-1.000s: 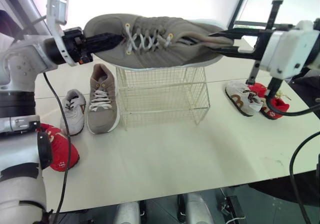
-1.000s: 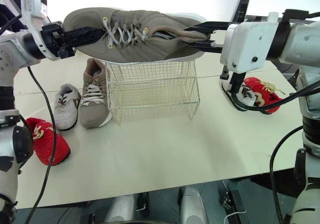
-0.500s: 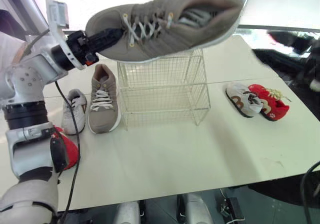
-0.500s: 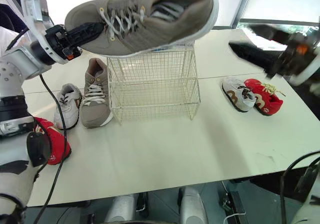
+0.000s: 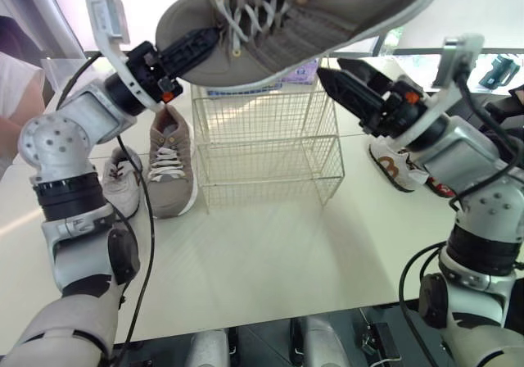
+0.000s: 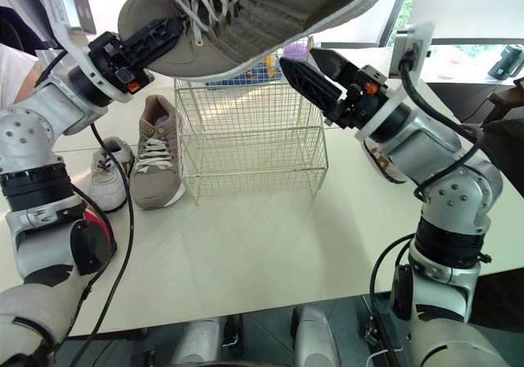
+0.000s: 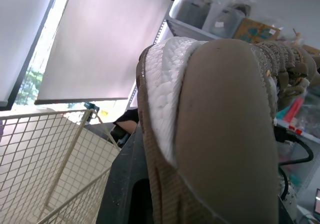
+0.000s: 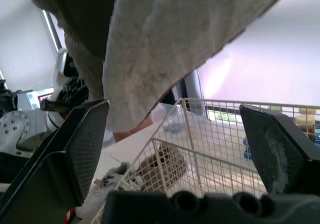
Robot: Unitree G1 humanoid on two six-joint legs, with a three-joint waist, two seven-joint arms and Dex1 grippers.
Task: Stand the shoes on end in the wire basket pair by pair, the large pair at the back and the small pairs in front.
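Above the wire basket the big shoe hung slanted, toe low at the robot's left, heel high at the right. The left gripper was clamped on its toe. The right gripper, fingers apart, pointed up just below the shoe's middle.

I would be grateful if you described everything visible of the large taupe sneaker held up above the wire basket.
The large taupe sneaker looks like suede and knit fabric, with off-white laces through gold-coloured eyelets and a white sole edge. It hangs in the air above the wire basket, tilted with its toe lower and its heel higher, cut off by the picture's top. The left gripper is shut on its toe end. The right gripper is open just beneath its sole.
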